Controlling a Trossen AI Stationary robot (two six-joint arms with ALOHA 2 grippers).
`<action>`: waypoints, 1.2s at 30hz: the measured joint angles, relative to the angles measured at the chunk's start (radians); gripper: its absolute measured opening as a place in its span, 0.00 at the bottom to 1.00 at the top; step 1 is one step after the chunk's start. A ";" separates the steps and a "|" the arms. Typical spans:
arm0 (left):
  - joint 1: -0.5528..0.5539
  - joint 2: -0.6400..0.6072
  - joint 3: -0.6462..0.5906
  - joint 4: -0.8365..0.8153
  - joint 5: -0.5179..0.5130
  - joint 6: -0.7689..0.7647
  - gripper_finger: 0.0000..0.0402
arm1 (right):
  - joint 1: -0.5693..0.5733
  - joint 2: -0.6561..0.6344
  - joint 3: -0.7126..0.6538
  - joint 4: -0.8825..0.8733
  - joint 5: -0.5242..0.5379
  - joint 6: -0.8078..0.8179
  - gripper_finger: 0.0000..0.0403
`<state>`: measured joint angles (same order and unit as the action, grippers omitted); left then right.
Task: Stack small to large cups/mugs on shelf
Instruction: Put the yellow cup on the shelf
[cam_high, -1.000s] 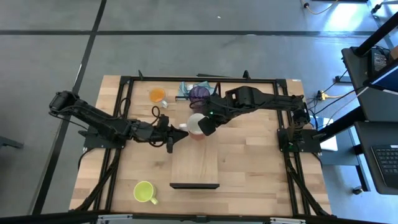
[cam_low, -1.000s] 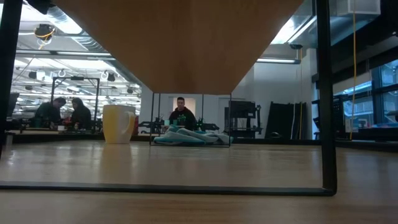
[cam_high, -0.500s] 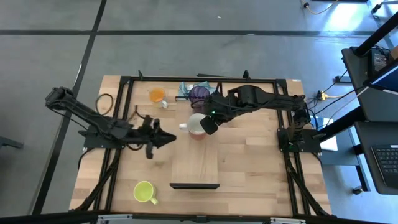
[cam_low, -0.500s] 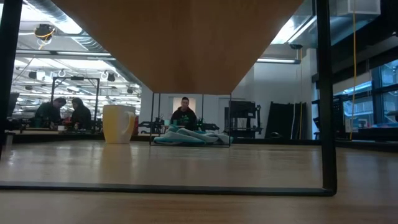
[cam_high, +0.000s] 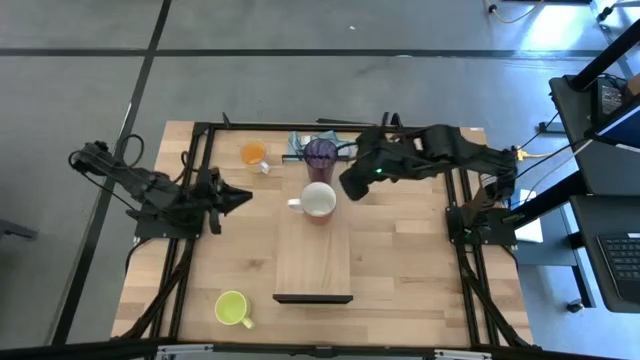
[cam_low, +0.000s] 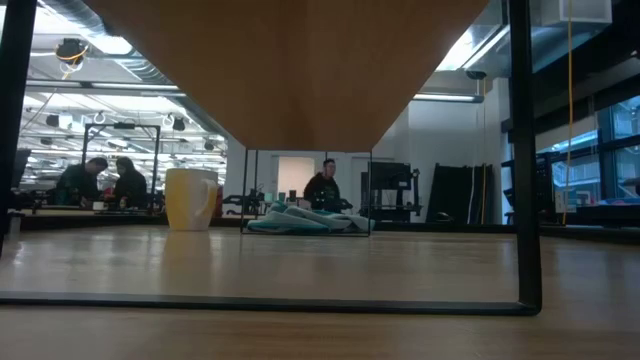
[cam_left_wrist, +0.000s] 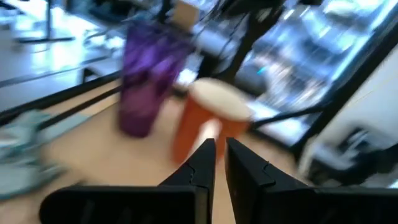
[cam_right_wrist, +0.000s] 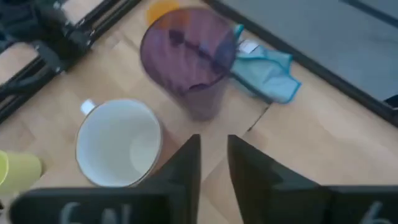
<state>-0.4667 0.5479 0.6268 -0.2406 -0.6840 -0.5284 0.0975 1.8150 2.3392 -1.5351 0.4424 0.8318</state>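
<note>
The red mug with a white inside (cam_high: 318, 200) stands upright by its base on the far end of the pale wooden shelf (cam_high: 313, 262). It also shows in the right wrist view (cam_right_wrist: 118, 142) and the left wrist view (cam_left_wrist: 208, 118). The purple tumbler (cam_high: 320, 152) stands just beyond it. The orange mug (cam_high: 254, 153) is at the far left. The yellow-green mug (cam_high: 232, 308) is at the near left. My left gripper (cam_high: 236, 197) is shut and empty, left of the shelf. My right gripper (cam_high: 349, 186) is slightly open and empty, right of the red mug.
A teal cloth (cam_high: 298, 143) lies at the far edge beside the tumbler. A black frame (cam_high: 200, 140) runs around the table. In the low view the shelf's underside (cam_low: 290, 70) spans overhead, with people in the room behind. Bare tabletop lies right of the shelf (cam_high: 400, 260).
My left gripper has drawn back from beside the red mug toward the table's left edge. My right gripper has moved off the mug's rim toward the right and far edges. The mug stands alone where it was, on the shelf's far end.
</note>
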 joint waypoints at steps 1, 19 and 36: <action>0.009 -0.004 0.026 -0.087 -0.006 -0.014 0.07 | -0.001 -0.008 0.000 -0.005 0.008 0.001 0.24; 0.285 0.165 0.449 -0.863 0.087 0.215 0.07 | -0.002 -0.031 0.001 -0.013 0.090 -0.003 0.46; 0.335 0.245 0.473 -0.884 -0.064 0.246 0.29 | 0.000 -0.031 0.000 -0.023 0.080 0.001 0.46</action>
<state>-0.1320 0.7933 1.1000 -1.1250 -0.7481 -0.2821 0.0975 1.7840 2.3390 -1.5582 0.5220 0.8326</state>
